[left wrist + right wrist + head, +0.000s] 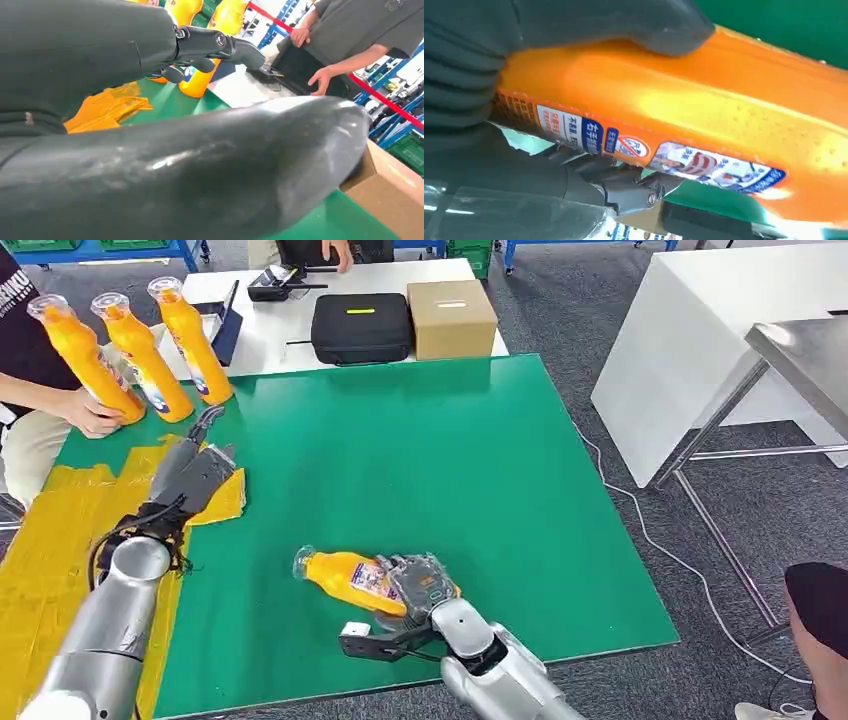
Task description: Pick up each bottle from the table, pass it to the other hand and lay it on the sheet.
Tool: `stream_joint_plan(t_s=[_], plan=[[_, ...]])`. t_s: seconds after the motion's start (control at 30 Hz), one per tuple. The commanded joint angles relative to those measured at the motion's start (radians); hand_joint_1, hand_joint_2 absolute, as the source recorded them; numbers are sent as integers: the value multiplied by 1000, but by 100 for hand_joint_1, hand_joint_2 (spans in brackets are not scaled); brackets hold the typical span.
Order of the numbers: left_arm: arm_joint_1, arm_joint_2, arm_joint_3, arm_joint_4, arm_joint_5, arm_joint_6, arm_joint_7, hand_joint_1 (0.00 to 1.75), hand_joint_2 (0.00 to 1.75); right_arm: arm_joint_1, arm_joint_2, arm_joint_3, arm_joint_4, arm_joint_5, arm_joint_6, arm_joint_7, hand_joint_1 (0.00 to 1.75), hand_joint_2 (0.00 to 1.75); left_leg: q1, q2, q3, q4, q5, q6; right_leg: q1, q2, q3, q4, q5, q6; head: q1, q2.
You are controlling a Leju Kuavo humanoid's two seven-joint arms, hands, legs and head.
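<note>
An orange bottle (pixel 348 578) with a clear cap lies on its side near the front of the green table (pixel 420 460), and my right hand (pixel 415 585) grips its lower body. The right wrist view shows that bottle (pixel 704 115) close up, fingers wrapped over and under it. My left hand (pixel 195 472) hovers empty, fingers spread, over the edge of the yellow sheet (pixel 60 540) at the table's left. Three more orange bottles (pixel 140 355) stand upright at the back left; a person's hand (pixel 92 412) holds the leftmost. The left wrist view shows my left hand (pixel 150 100) and two bottles (pixel 200 75) beyond.
A black case (pixel 361 327) and a cardboard box (pixel 451 317) sit on the white table (pixel 280 335) behind. A second person (pixel 345 40) stands at that table. A white counter (pixel 680 350) and a metal table (pixel 800 360) stand to the right, with a cable on the floor.
</note>
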State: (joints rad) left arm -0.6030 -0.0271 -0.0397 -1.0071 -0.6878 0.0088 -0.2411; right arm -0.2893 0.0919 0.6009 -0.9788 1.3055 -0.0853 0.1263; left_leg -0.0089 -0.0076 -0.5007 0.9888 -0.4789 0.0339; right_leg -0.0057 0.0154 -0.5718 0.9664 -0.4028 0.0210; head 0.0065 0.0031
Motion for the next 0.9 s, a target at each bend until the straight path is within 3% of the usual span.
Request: stream_joint_plan(t_s=[0.03,0.17,0.4,0.47,0.53,0.77,0.9], plan=[[-51,-24,7,80,6,-9,-2,0,0,41,-7,-107,-9,-65,-49,-25,175,175,1,-3,-1,0,0,-2,1,-4,0,-1,0,0,0,0],[1,-19,8,30,27,-9,-14,0,0,39,9,-163,-80,-142,-145,-65,175,175,1,-2,-2,-1,0,-2,1,-4,-1,-1,0,0,0,0],[13,-31,-4,16,36,-13,-24,0,0,40,22,-204,-129,-181,-216,-85,175,175,1,0,-6,0,0,-2,0,-1,-5,0,0,0,0,0],[18,-37,-4,5,43,-11,-21,0,0,48,26,-220,-151,-191,-268,-98,175,175,1,-1,-7,0,0,-2,1,-3,-6,0,-1,-1,0,0],[33,-44,-2,-17,63,-22,-24,0,0,34,29,-240,-159,-95,-428,-71,175,175,1,-1,-8,0,0,-2,1,-2,-7,0,-1,0,0,0],[33,-46,-3,-18,63,-22,-24,0,0,29,29,-243,-160,-98,-426,-72,175,175,3,1,-10,0,-1,-3,1,-2,-8,-1,-1,0,0,0],[32,-63,13,-20,199,-124,-57,0,0,13,52,-314,-150,-120,-613,-124,175,175,2,0,-12,0,0,-2,0,-1,-10,0,0,0,0,0]])
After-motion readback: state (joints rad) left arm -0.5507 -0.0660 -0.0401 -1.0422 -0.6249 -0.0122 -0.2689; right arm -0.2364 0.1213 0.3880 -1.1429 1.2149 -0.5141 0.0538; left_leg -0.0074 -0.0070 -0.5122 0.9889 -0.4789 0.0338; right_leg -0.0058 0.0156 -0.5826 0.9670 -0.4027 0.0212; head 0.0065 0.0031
